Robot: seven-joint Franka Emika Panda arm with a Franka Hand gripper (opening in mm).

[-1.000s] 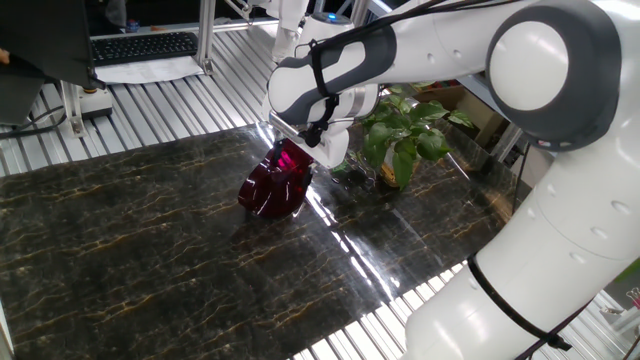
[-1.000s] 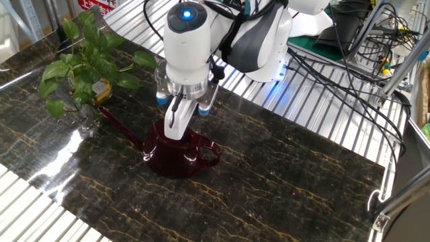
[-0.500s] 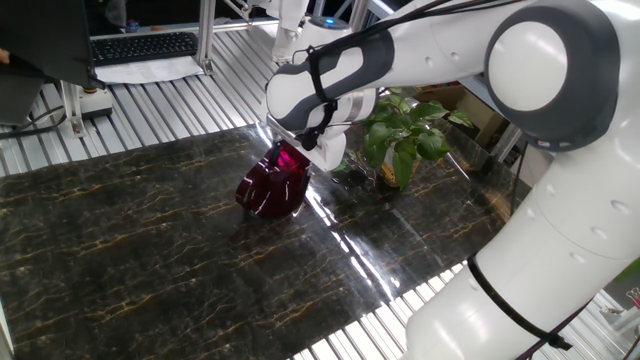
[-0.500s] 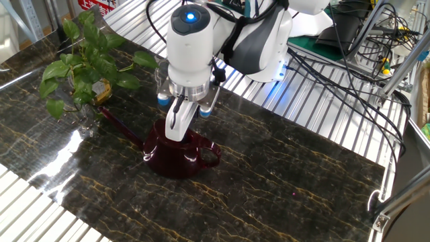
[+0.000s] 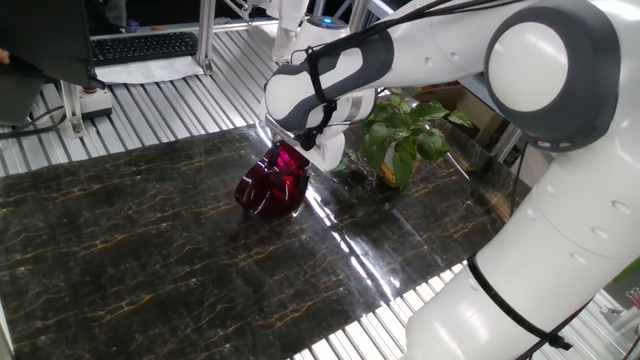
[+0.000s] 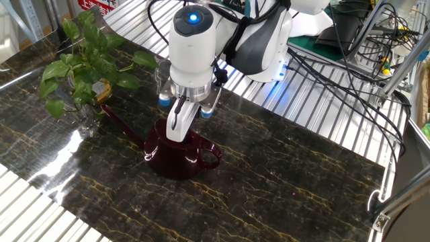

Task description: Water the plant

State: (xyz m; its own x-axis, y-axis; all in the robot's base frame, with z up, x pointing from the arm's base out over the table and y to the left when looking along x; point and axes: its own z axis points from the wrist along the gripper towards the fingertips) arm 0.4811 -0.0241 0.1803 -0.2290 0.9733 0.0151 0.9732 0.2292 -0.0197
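The dark red translucent watering can (image 5: 268,190) stands on the dark marble table, also in the other fixed view (image 6: 180,158). Its long spout (image 6: 121,126) points toward the plant. The plant (image 5: 402,132) has broad green leaves and stands in a small pot just beyond the spout, also in the other fixed view (image 6: 82,66). My gripper (image 6: 175,130) reaches straight down into the top of the can with its fingers wide open on the can's upper part, also in one fixed view (image 5: 297,156). The can's base looks to be at or just above the table.
The marble tabletop (image 5: 150,260) is bordered by ribbed metal slats (image 5: 150,110). A keyboard (image 5: 145,45) lies at the back. Cables and frame posts (image 6: 376,47) stand to the right. The arm's large white links (image 5: 540,120) hang over the table's right side.
The gripper and the watering can have shifted slightly away from the plant. The plant has not moved.
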